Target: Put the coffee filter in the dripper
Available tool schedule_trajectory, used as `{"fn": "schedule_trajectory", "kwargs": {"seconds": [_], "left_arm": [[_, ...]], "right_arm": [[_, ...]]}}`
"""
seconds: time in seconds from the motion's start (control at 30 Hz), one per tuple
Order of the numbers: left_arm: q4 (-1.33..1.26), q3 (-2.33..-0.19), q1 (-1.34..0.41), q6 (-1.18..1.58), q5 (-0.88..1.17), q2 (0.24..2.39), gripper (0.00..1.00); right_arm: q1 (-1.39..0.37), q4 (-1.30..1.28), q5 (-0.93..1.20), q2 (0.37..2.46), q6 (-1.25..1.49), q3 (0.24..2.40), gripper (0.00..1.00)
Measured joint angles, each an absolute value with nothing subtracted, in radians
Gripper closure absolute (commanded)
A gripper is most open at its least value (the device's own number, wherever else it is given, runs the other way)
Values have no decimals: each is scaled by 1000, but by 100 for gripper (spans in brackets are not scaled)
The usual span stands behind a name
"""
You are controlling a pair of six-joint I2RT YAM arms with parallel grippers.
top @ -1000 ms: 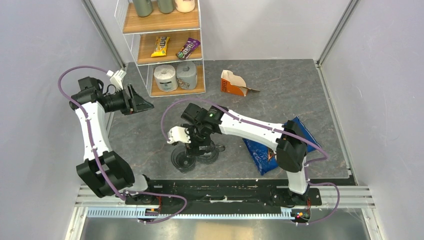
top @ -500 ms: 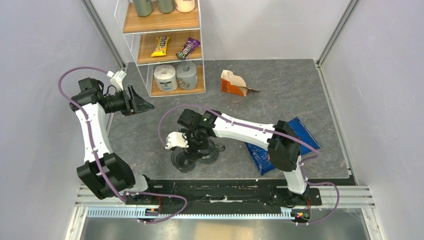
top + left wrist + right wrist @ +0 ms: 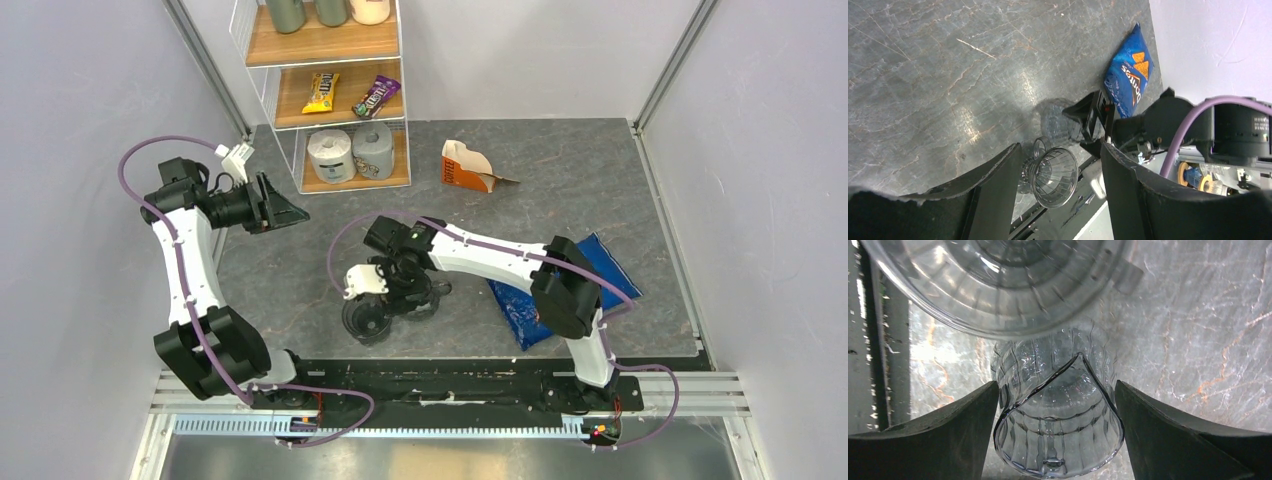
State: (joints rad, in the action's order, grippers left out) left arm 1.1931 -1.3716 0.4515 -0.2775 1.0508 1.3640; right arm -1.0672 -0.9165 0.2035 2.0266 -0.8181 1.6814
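Observation:
The dripper, a smoky translucent ribbed cone, stands near the table's front edge; it also shows in the left wrist view and at the top of the right wrist view. No tan coffee filter shows loose; only the orange-and-white filter packet lies at the back. My right gripper is low beside the dripper, jaws open on either side of a clear glass mug. My left gripper is open and empty, held high at the left, far from the dripper.
A blue chips bag lies right of the mug under the right arm. A wire shelf rack with toilet rolls and candy stands at the back left. A black rail runs along the front edge.
My right gripper has moved down slightly and sits around the glass mug. The dripper and the left arm have hardly moved.

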Motion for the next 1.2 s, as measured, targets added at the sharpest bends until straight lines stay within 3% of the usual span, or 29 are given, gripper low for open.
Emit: {"fn": "schedule_trajectory", "kwargs": {"seconds": [0.37, 0.67, 1.0, 1.2], "left_arm": [[1192, -1346, 452, -278, 1050, 1362, 33], [1256, -1325, 452, -337, 1032, 1362, 33], [1385, -1293, 452, -485, 966, 1362, 23], [1475, -1264, 439, -630, 883, 1338, 24]], "right_arm": [[-930, -923, 205, 2027, -882, 1681, 9], [-823, -947, 200, 2027, -958, 1682, 4], [-810, -966, 185, 2030, -953, 1748, 3], [-810, -982, 214, 2016, -899, 1828, 3]]}}
